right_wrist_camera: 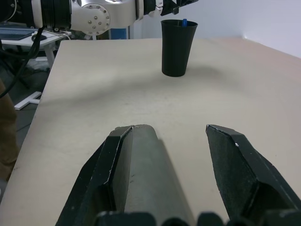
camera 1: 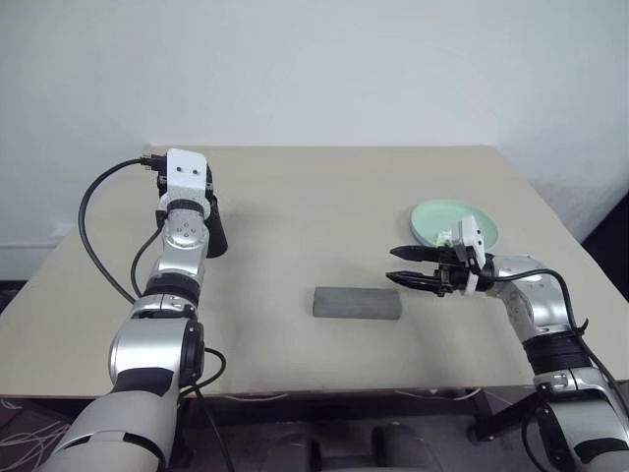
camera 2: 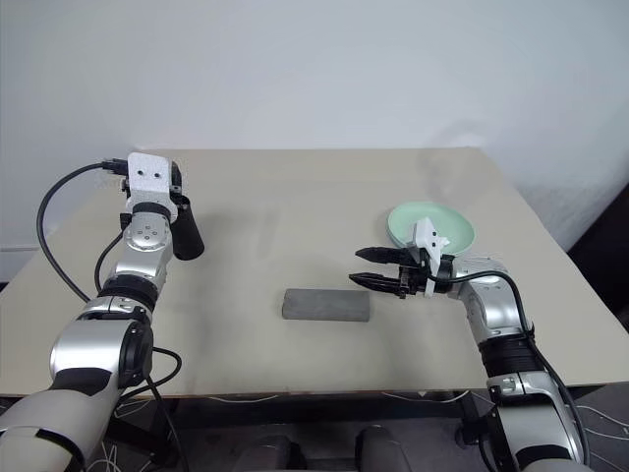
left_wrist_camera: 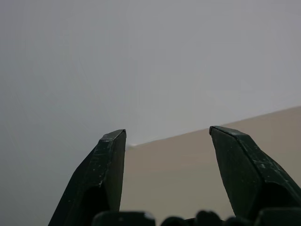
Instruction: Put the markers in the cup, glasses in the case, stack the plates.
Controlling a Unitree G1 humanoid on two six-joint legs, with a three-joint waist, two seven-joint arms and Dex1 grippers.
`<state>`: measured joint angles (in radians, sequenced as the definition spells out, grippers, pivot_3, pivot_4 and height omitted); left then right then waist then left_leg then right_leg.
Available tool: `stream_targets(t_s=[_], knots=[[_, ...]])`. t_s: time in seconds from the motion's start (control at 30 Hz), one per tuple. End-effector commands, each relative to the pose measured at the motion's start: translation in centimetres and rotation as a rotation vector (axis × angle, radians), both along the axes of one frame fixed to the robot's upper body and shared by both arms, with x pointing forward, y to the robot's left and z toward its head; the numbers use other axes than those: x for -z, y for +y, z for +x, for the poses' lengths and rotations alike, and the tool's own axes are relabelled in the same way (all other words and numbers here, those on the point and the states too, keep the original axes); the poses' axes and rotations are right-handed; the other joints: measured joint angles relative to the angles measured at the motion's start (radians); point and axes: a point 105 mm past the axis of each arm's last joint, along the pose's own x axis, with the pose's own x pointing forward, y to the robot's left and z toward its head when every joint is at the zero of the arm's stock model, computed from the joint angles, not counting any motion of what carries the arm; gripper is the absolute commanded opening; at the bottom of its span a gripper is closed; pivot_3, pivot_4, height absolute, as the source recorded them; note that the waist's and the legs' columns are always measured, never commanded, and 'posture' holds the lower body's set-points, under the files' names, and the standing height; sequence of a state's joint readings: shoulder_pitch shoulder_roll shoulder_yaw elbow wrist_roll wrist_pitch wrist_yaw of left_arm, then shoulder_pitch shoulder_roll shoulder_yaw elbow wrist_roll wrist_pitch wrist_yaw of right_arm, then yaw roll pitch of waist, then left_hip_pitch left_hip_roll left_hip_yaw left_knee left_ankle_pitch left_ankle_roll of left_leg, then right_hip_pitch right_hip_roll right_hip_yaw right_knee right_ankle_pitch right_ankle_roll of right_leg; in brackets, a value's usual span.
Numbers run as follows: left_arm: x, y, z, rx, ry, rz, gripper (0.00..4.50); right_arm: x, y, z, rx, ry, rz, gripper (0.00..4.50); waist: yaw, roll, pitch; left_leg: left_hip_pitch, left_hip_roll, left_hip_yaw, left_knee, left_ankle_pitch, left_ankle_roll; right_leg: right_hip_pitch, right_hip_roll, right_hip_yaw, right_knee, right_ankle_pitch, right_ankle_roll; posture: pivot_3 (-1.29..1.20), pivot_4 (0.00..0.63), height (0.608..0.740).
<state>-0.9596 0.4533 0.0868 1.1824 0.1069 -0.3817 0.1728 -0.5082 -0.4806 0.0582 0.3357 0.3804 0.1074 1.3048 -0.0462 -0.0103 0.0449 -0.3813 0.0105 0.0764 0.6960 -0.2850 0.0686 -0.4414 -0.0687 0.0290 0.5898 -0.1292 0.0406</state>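
Head views first: the left gripper [camera 2: 177, 192] hangs high over the far left of the worktop [camera 1: 324, 197], right above the black cup [camera 2: 189, 236], which pokes out from behind the wrist. The grey case [camera 1: 357, 303] lies shut in the middle, nothing touching it. Over on the right, the mint green plate [camera 1: 442, 218] sits near the edge, partly behind the right gripper [camera 1: 401, 267], whose fingers stand apart and level, aimed at the case. Whether a blue plate lies under the green one, I cannot tell.

Left wrist view: both fingers [left_wrist_camera: 106, 174] spread wide, nothing between them, just wall and a strip of worktop ahead.

Right wrist view: fingers [right_wrist_camera: 233, 165] apart, the case [right_wrist_camera: 146, 174] running up between them, closer to one finger. Beyond, the cup [right_wrist_camera: 178, 47] stands upright with the marker [right_wrist_camera: 184, 21] showing its blue tip above the rim. So the marker looks home.

Now the risks, as I judge them. That left wrist is close over the cup: a careless pull back or sideways could clip the rim and tip it, spilling the marker. The cup is light and tapered, easy to topple. On the right, those fingers sit low beside the case: a sweep could shove it across the smooth worktop.
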Motion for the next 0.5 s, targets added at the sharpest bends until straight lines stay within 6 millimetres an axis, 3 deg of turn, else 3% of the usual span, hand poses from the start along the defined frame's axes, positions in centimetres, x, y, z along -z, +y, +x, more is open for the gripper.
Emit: stream_targets(t_s=[0.03,0.13,0.3,0.5], knots=[[-2.2,-0.5,0.3,0.018,-0.070,-0.017,2.77,-1.4,-0.2,0.1,0.001,-0.061,0.016,2.68,0.000,0.000,0.000,0.000,0.000,0.000,0.000,0.000,0.000,0.000,0.000,0.000,0.000,0.000,0.000,0.00,0.000,0.732],[-3.0,-1.4,0.5,0.085,-0.097,-0.076,2.77,-1.4,-0.2,0.1,0.004,-0.061,0.016,2.68,0.000,0.000,0.000,0.000,0.000,0.000,0.000,0.000,0.000,0.000,0.000,0.000,0.000,0.000,0.000,0.00,0.000,0.732],[-3.8,-4.8,0.4,0.351,-0.108,-0.185,2.77,-1.4,-0.6,0.3,0.020,-0.061,0.018,2.68,0.000,0.000,0.000,-0.002,0.000,0.000,0.001,0.000,0.000,0.000,0.000,-0.001,0.000,0.000,0.000,0.00,0.000,0.732],[-2.1,-8.6,-2.8,0.675,-0.009,-0.154,2.77,-1.6,-1.4,0.6,0.056,-0.063,0.022,2.68,-0.007,0.000,0.000,-0.001,0.001,0.000,0.001,0.000,0.001,-0.001,0.001,-0.001,0.000,0.000,0.000,0.00,0.000,0.732]])
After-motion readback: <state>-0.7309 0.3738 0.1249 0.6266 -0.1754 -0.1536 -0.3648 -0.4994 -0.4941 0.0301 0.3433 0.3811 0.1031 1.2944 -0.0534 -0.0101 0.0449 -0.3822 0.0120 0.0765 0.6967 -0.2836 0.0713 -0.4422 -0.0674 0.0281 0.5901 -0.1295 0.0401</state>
